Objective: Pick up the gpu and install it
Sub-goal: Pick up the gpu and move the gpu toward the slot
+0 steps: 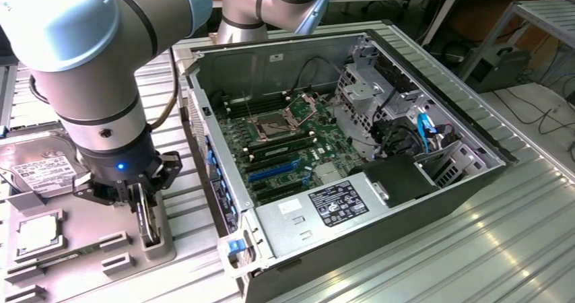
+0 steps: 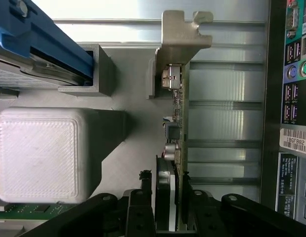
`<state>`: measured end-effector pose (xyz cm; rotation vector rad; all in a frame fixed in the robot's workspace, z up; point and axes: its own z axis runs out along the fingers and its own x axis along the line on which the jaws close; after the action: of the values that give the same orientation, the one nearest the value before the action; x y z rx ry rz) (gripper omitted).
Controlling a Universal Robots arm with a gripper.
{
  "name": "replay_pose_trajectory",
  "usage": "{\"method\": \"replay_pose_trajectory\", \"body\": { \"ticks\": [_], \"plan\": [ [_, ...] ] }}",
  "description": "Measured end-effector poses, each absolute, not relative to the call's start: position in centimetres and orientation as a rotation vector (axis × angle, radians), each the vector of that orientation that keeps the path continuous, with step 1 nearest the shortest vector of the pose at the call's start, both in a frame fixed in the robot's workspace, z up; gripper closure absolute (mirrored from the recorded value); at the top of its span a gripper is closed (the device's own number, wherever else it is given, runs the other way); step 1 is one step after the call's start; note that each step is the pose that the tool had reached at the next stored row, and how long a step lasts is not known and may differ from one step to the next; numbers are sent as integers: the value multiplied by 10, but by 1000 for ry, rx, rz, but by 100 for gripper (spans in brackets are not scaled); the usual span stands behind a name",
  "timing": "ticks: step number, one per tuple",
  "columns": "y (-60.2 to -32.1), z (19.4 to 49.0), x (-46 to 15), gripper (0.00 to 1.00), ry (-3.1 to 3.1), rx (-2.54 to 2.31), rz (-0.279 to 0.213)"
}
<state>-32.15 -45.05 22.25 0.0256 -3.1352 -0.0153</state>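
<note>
The gpu (image 1: 145, 217) stands on edge in a grey slot holder (image 1: 158, 246) on the parts tray, at the exterior view's left of the open computer case. My gripper (image 1: 140, 205) reaches straight down over it, with one finger on each flat side of the card. In the wrist view the gpu (image 2: 178, 123) is seen edge-on: a thin green board with a black shroud on one face and a silver end bracket (image 2: 185, 37) at its far end. My gripper (image 2: 168, 200) is shut on the gpu, its black fingers (image 2: 140, 205) pressed against both faces.
The open computer case (image 1: 269, 232) lies on its side with the green motherboard (image 1: 287, 141) facing up and blue slots free. On the grey tray (image 1: 90, 215) are a silver hard drive (image 1: 40, 168) and a CPU (image 1: 36, 232). A white block (image 2: 39, 153) stands beside the card.
</note>
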Motion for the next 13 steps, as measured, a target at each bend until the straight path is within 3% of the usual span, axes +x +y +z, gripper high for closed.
{"method": "replay_pose_trajectory", "body": {
  "ticks": [9, 13],
  "plan": [
    [-451, 223, -321, 67, -3135, 26, -15],
    [-451, 223, -321, 72, -3135, 26, -15]
  ]
}}
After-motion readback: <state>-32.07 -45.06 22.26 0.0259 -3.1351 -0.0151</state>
